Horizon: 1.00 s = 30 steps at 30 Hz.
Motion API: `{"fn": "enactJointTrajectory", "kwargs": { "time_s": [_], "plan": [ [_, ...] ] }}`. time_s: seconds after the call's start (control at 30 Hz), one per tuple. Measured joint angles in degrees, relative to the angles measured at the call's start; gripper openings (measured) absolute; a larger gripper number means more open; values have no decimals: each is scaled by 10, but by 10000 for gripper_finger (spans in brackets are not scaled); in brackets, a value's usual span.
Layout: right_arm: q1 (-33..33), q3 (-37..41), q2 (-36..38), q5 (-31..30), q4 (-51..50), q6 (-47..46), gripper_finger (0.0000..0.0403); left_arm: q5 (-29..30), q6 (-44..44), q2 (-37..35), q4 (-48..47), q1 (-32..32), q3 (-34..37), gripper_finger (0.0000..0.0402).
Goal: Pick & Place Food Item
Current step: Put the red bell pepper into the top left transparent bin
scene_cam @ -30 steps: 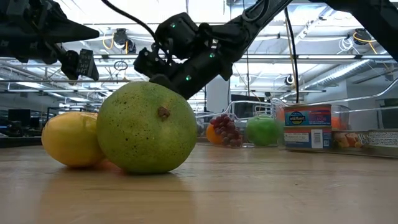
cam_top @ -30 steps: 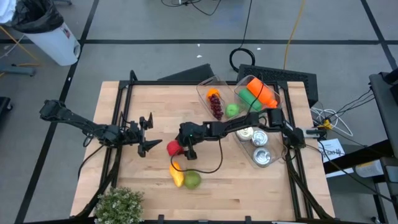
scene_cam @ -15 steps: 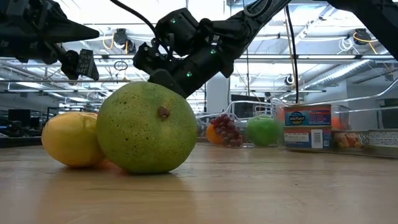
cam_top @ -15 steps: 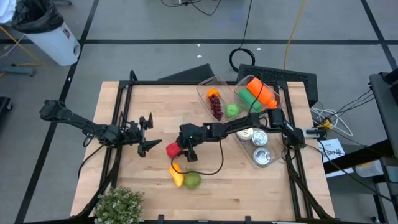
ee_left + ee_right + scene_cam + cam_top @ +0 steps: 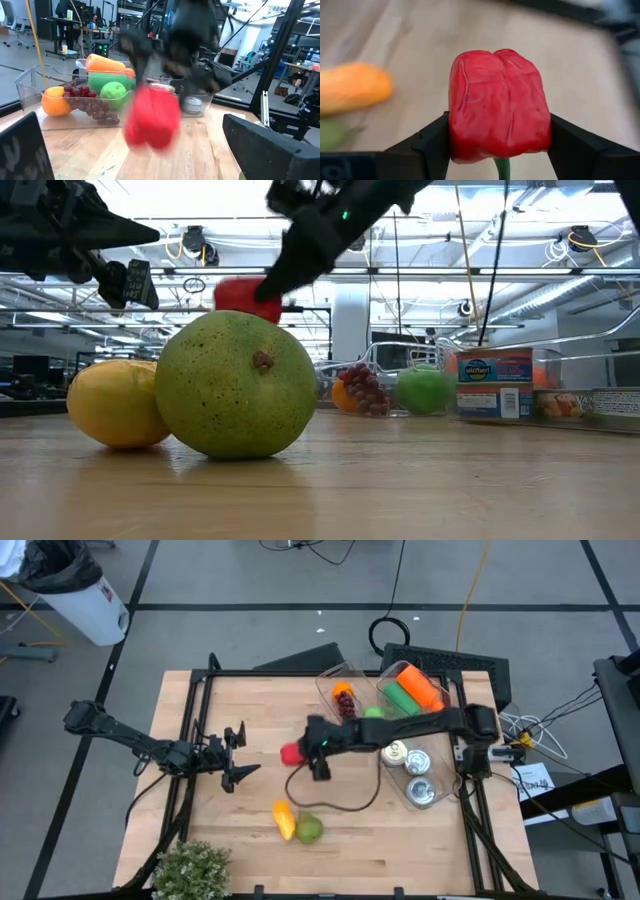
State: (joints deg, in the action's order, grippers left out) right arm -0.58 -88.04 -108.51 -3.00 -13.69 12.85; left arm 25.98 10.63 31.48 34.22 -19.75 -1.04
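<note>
Since a second ago the right gripper [image 5: 297, 753] has closed on the red pepper [image 5: 291, 753] and lifted it off the table [image 5: 240, 830], moving it toward the back. Its two fingers [image 5: 432, 145] pinch the pepper from both sides, stem toward the wrist. The pepper hangs in the air over the middle of the table, well clear of the wood.

The left gripper [image 5: 235, 752] waits near the left edge with its fingers spread wide, holding nothing.

A yellow fruit [image 5: 284, 819] and a green fruit [image 5: 310, 830] lie touching each other near the front edge. A clear bin [image 5: 340, 675] with grapes [image 5: 347, 715] and more food sits at the back right, with cans [image 5: 418, 762] beside it.

I think this is the carry step. The next move likely calls for taking the pepper over the bin, lowering it, and then opening the fingers.
</note>
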Motion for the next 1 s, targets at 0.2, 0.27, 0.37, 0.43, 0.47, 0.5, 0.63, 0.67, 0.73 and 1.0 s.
{"fn": "enactJointTrajectory", "kwargs": {
  "time_s": [0.2, 0.27, 0.37, 0.43, 0.47, 0.5, 0.63, 0.67, 0.73, 1.0],
  "plan": [
    [-57, 83, 118, -55, 4, -5, 256, 0, 0, 0, -2, 0, 0, 333],
    [-85, 122, 163, -68, 1, -20, 256, 0, 0, 0, -1, 0, 0, 333],
    [-134, 191, 225, -94, 46, -42, 256, -1, 0, 0, -2, 0, 0, 333],
    [-168, 246, 260, -108, 84, -63, 256, -1, 0, 0, -2, 0, 0, 333],
    [-185, 271, 274, -109, 109, -74, 256, -1, 0, 0, -2, 0, 0, 333],
    [-201, 298, 287, -108, 127, -86, 256, -2, 0, 0, -2, 0, 0, 333],
    [-252, 384, 317, -106, 185, -108, 256, -2, 0, 0, -2, 0, 0, 333],
    [-261, 402, 319, -106, 197, -107, 256, -2, 0, 0, -2, 0, 0, 333],
    [-273, 430, 318, -105, 223, -107, 260, -2, -1, 0, -2, 0, 0, 333],
    [-283, 467, 318, -105, 266, -111, 330, -2, -3, 0, -1, 0, 0, 333]
  ]
}}
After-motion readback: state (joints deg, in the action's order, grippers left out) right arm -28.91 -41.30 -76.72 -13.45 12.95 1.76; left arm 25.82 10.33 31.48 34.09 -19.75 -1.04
